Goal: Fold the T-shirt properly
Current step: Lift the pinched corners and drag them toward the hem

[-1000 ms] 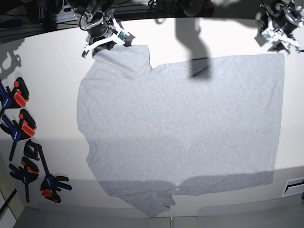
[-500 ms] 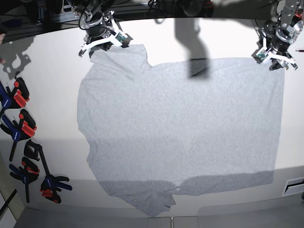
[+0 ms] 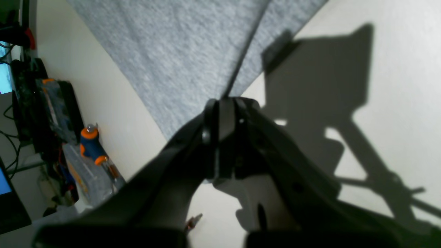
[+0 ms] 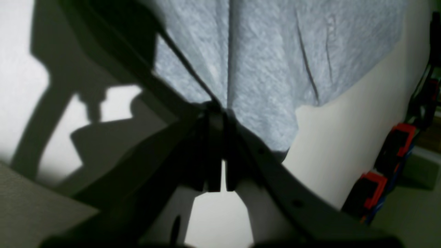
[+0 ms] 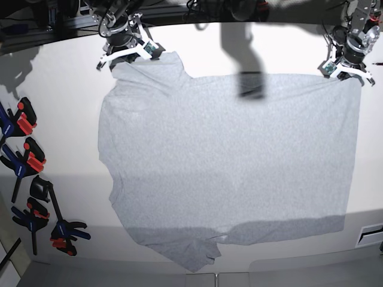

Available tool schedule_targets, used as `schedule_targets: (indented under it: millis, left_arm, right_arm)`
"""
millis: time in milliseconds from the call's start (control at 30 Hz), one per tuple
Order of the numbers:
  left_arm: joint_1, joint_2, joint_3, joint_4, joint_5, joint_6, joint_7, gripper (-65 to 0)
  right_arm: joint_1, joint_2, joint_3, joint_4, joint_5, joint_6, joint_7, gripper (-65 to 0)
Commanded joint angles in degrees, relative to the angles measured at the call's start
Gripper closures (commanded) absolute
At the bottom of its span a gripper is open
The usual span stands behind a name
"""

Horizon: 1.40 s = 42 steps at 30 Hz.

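Note:
The light grey T-shirt [image 5: 227, 155] lies spread flat on the white table, plain side up, with its sleeves toward the left of the base view. My left gripper [image 5: 345, 75] is at the shirt's far right corner and is shut on that corner. The left wrist view shows its jaws [image 3: 225, 103] closed on the cloth edge, with a taut crease running away across the T-shirt [image 3: 186, 44]. My right gripper [image 5: 128, 60] is shut on the far left sleeve. In the right wrist view, the grey T-shirt [image 4: 268, 62] fans out from its closed tips [image 4: 215, 113].
Several blue and red clamps [image 5: 24, 161] lie along the table's left edge, also seen as clamps [image 4: 396, 137] in the right wrist view. An orange and blue tool [image 3: 91, 146] and dark gear stand beyond the table's right edge. A white vent [image 5: 371, 234] sits at the right front.
My left gripper has come down from open above the table onto the far right corner and shut on it. That edge is now pulled taut. The right gripper stays shut on the sleeve.

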Motion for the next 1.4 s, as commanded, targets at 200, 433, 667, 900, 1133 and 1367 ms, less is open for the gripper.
schedule_targets:
  millis: [200, 433, 667, 900, 1133, 1367]
  left_arm:
    - [0.6, -0.5, 0.1, 6.5, -0.3, -1.6, 1.4, 0.0]
    - [-0.4, -0.7, 0.1, 7.9, 2.3, -1.5, 0.9, 0.0]
    - [-3.7, -0.7, 0.1, 7.9, 3.8, 9.0, 0.9, 0.0]
    - [-9.4, -0.7, 0.1, 7.9, 3.7, 9.5, 0.9, 0.0]
    - [-15.2, -1.0, 0.1, 7.9, -3.8, 9.5, 0.9, 0.0]
    - [-19.1, -1.0, 0.1, 7.7, -14.8, 9.5, -0.7, 0.0]
  right_arm:
    - [-0.4, 0.6, 0.0, 8.0, 0.4, -0.7, -1.3, 0.0]
    - [1.9, 0.6, 0.0, 12.7, 0.4, -1.6, -1.5, 0.0]
    - [9.9, 0.4, 0.0, 12.7, 0.5, -4.8, -0.8, 0.0]
    - [19.3, 0.3, 0.0, 12.2, 9.8, -4.9, -0.6, 0.0]
    - [28.3, -1.7, 0.0, 5.0, 10.1, -4.9, 1.4, 0.0]
    - [36.8, -7.0, 0.0, -4.9, 13.3, -4.6, 3.0, 0.0]
